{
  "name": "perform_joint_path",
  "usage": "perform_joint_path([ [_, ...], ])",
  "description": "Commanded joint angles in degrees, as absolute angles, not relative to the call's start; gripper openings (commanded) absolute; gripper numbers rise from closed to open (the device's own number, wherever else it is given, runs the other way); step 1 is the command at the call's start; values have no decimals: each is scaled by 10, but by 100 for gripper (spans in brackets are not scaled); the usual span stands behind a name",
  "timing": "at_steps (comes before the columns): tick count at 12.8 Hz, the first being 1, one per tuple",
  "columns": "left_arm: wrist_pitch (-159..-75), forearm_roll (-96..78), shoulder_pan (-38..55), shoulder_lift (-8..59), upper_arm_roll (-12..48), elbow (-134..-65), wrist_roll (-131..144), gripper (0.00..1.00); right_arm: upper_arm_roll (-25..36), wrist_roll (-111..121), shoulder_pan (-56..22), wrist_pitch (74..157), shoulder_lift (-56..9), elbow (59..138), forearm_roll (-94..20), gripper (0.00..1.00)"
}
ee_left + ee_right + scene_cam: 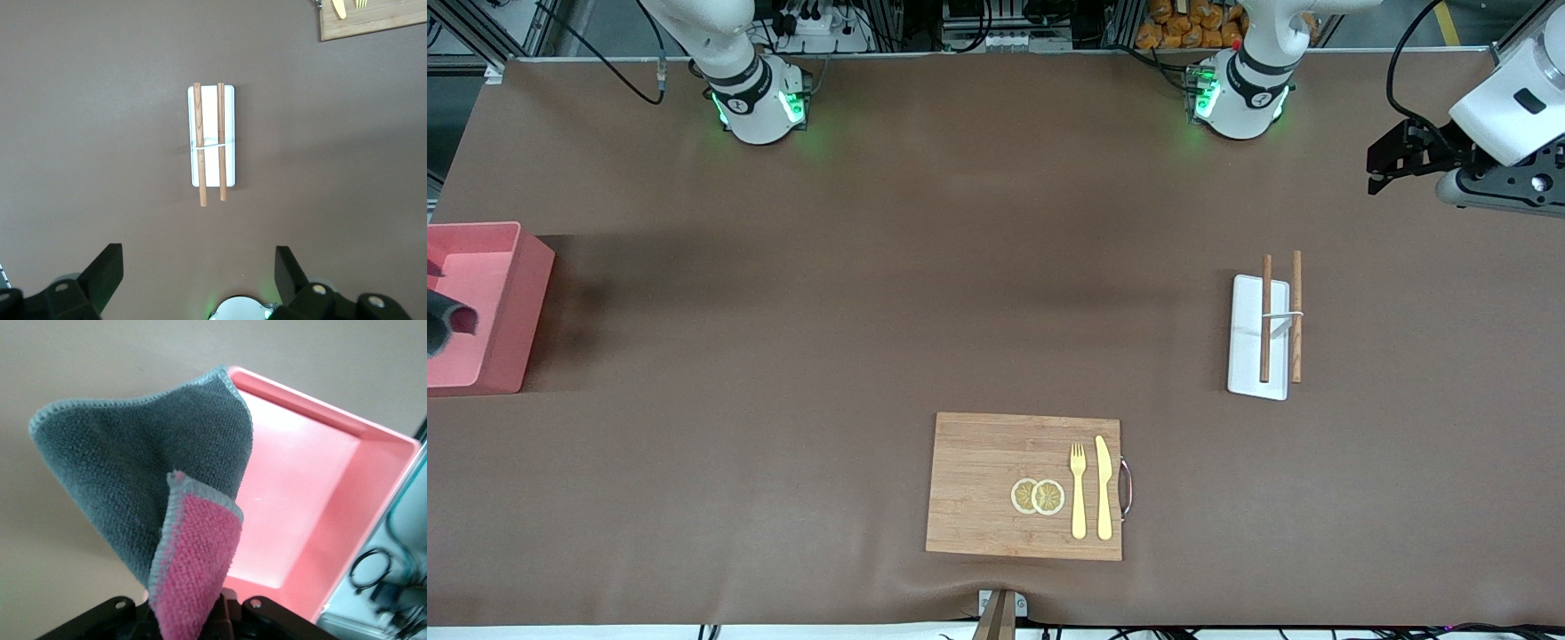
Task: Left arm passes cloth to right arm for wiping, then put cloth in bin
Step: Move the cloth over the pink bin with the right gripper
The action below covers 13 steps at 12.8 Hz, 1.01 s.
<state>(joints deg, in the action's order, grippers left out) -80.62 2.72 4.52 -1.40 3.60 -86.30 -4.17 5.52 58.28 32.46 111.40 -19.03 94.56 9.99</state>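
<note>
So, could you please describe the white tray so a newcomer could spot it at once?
Toward the left arm's end of the table, farther from the front camera than the cutting board, lies the white tray. Unlike anything nearby, two wooden sticks rest lengthwise across it.

The cloth (133,473) is a soft, nubbly microfibre, dark grey on one face and magenta on the other, with a stitched pale edge. The bin (313,500) looks like smooth pink plastic with a faint sheen. A matt brown covering, slightly leathery, lies over the table (871,293). The cutting board (978,480) is pale wood with visible grain and a thin metal handle at one end. The fork (1078,489) and knife (1104,487) look like smooth yellow plastic. The white tray (1245,342) is smooth, and two wooden sticks (1280,316) on it are matt.
</note>
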Motion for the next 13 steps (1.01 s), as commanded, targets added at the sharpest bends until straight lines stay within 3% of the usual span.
perform_joint_path([
  [1,-804,40,39,-15,45,-865,-36,100,40,656,386,1181,-253,922,103,0],
  [3,-805,35,40,-15,45,-864,-36,100,38,673,405,1246,-313,909,101,0],
  [4,-812,35,40,-13,45,-862,-35,100,37,673,408,1264,-340,899,88,26],
  [5,-812,38,40,-15,45,-864,-35,100,38,674,409,1266,-362,892,57,98],
  [9,-817,34,39,-15,40,-861,-34,100,36,673,409,1231,-346,881,3,100],
  [13,-821,33,40,-19,45,-861,-34,100,39,659,336,1012,-331,746,30,100],
])
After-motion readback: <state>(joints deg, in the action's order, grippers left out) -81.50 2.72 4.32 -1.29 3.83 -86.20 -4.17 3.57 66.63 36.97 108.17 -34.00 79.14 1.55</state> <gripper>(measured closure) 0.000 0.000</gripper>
